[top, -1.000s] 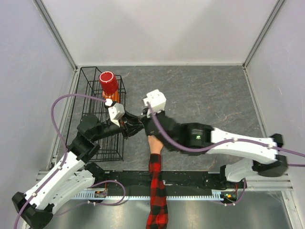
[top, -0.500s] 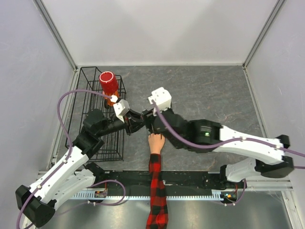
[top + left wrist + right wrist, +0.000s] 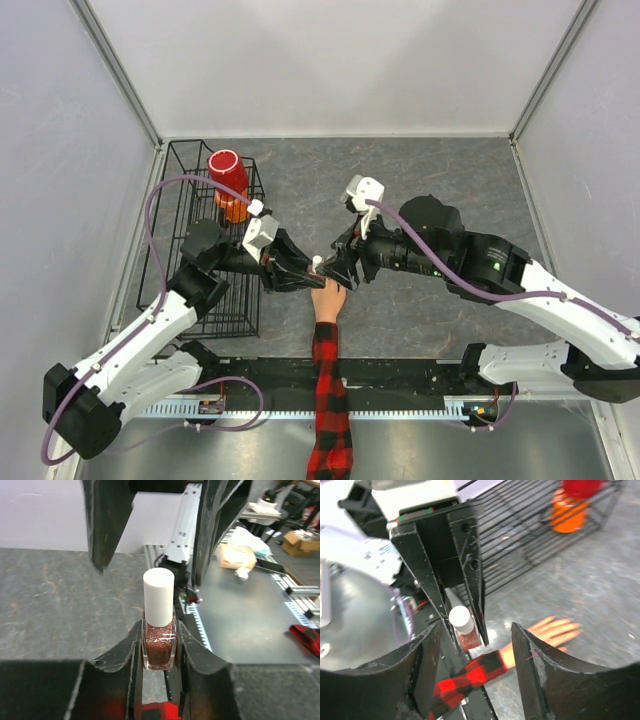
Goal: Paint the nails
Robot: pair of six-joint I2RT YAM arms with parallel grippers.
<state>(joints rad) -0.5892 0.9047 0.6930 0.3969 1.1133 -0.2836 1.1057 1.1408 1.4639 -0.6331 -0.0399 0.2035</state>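
- left pincer (image 3: 310, 268): closed on a nail polish bottle (image 3: 159, 642). we see it hold the bottle upright by the glass body, above the middle of the bench (image 3: 440, 190).
- nail polish bottle: glittery reddish-brown fill, white cap (image 3: 158, 597) on.
- right pincer (image 3: 338, 270): jaws apart, nothing gripped. its tips sit just right of the cap. we cannot tell whether they touch it.
- mannequin hand (image 3: 326, 300): peach, lies flat on the bench, just near of both pincers, fingers pointing far.
- nails (image 3: 574, 626): at the fingertips, too small for us to make out.
- plaid sleeve (image 3: 330, 400): red and black, runs from the wrist to the near edge.
- wire basket (image 3: 190, 200): black, far left. it holds a red cup (image 3: 228, 172) over an orange container (image 3: 235, 210).
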